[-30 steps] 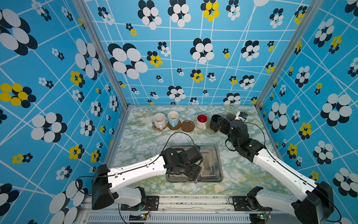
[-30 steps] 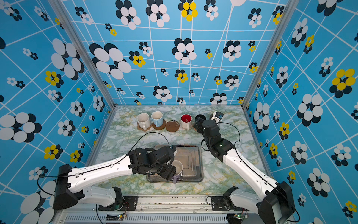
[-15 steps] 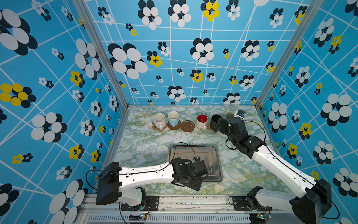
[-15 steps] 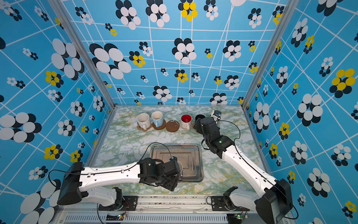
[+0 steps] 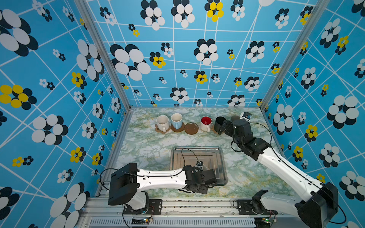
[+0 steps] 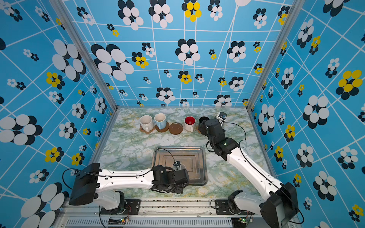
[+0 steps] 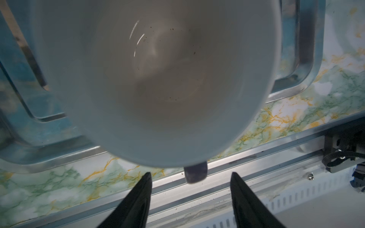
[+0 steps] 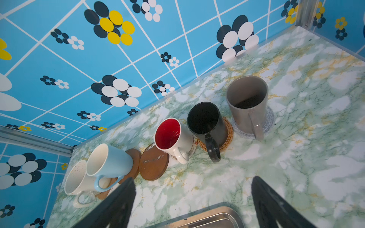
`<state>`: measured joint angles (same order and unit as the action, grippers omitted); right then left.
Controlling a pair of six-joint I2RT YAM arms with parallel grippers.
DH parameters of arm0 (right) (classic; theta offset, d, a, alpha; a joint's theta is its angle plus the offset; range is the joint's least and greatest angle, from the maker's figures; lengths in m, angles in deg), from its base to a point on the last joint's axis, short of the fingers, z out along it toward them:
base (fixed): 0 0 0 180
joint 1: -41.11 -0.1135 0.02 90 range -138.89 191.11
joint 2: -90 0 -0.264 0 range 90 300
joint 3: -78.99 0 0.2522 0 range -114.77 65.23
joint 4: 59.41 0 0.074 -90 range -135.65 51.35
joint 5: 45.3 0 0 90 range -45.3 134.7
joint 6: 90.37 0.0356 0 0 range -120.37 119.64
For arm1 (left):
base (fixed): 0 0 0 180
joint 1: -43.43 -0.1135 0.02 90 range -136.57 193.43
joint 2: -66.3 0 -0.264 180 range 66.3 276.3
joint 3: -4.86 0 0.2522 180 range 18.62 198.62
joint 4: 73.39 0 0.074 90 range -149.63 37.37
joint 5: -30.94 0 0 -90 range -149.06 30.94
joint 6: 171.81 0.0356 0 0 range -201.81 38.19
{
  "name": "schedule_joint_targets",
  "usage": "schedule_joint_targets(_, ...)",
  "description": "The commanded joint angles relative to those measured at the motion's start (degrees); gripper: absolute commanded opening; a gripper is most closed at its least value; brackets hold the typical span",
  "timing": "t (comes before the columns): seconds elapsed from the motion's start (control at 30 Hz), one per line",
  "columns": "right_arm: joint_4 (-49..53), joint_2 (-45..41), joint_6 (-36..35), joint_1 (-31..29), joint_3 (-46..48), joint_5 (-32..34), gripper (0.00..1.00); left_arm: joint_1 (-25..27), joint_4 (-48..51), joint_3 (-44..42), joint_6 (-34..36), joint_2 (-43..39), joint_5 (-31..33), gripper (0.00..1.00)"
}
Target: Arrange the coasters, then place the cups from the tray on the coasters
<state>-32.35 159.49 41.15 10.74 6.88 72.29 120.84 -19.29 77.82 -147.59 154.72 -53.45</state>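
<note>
In the left wrist view the lilac cup stands at the near edge of the tray. Its handle points between the tips of my open left gripper, and neither finger touches it. At the back stand the white speckled cup on the paw coaster, the light blue cup, a bare brown disc coaster, the red-inside cup, the black cup on rattan and the grey-beige cup. My right gripper hangs open and empty in front of the black cup.
Blue flowered walls close in the left, back and right sides of the marble table. A metal rail runs along the near edge, just past the tray. The right arm slants over the table's right side.
My left wrist has swung from over the middle of the tray to its near edge, and its jaws have narrowed round the lilac cup's handle. The right gripper has shifted a little beside the black cup.
</note>
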Motion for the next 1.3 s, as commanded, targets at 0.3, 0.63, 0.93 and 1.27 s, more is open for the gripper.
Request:
schedule_joint_targets(0.3,0.33,-1.91,-0.34,1.46,2.18,0.53,0.93,1.08,-2.47,-0.83,-5.63,4.09,4.12,0.54)
schedule_joint_targets(0.63,0.16,-1.48,-0.31,1.87,2.23,-0.15,0.93,1.17,-0.23,0.14,-5.42,5.01,7.02,0.45)
schedule_joint_targets(0.93,0.14,-1.29,-0.30,2.07,2.32,-0.52,0.93,1.17,0.73,1.24,-4.34,5.36,9.20,0.39)
schedule_joint_targets(1.27,0.09,-1.07,-0.35,2.42,2.38,-0.85,0.93,1.17,1.28,3.24,-2.01,6.98,9.86,0.38)
